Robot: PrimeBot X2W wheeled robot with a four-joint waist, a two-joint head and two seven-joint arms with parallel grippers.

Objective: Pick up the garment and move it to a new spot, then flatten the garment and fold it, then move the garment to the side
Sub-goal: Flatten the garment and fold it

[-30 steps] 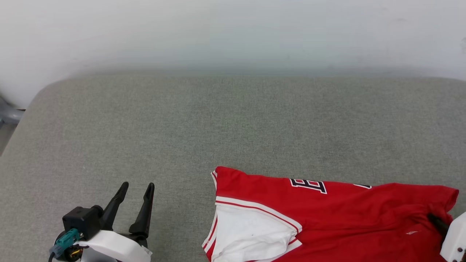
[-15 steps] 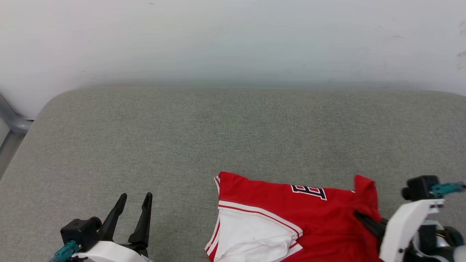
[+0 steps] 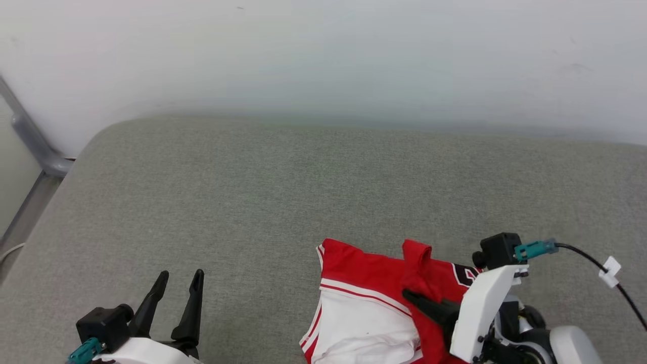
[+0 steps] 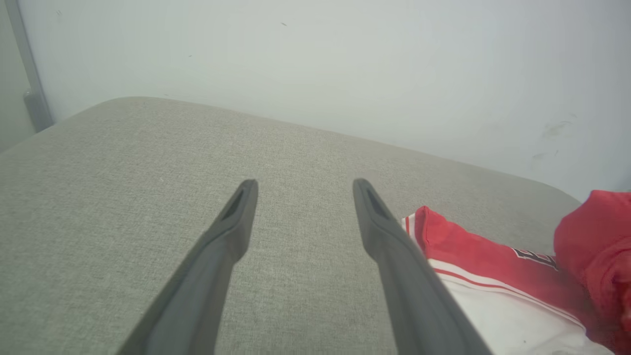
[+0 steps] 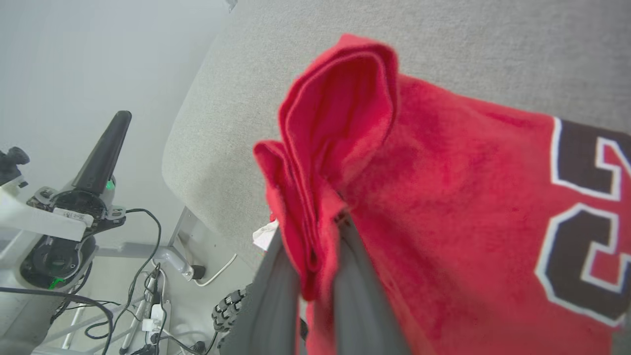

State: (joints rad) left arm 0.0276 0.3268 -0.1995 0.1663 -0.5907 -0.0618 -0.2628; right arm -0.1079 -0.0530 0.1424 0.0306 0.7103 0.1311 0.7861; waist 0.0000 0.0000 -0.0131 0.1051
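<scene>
Jersey garment (image 3: pixel 369 273), red with white sleeves, is bunching in the right end effector's (image 3: pixel 410 296) pinch. The left end effector (image 3: pixel 180 275) is hovering wide.

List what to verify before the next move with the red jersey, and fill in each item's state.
1. Right gripper has hold of the garment: ok, it is shut on a bunched red fold.
2. Left gripper free to help: ok, it is open over the grey padded surface, apart from the cloth.
3. Room for a new spot: ok, bare grey fabric lies left of and beyond the garment.
4. Garment flat: not ok, the fold stands up at the grip and the white sleeve is creased.
5. Near edge fully on the surface: cannot tell, it runs off the bottom of the head view.
</scene>
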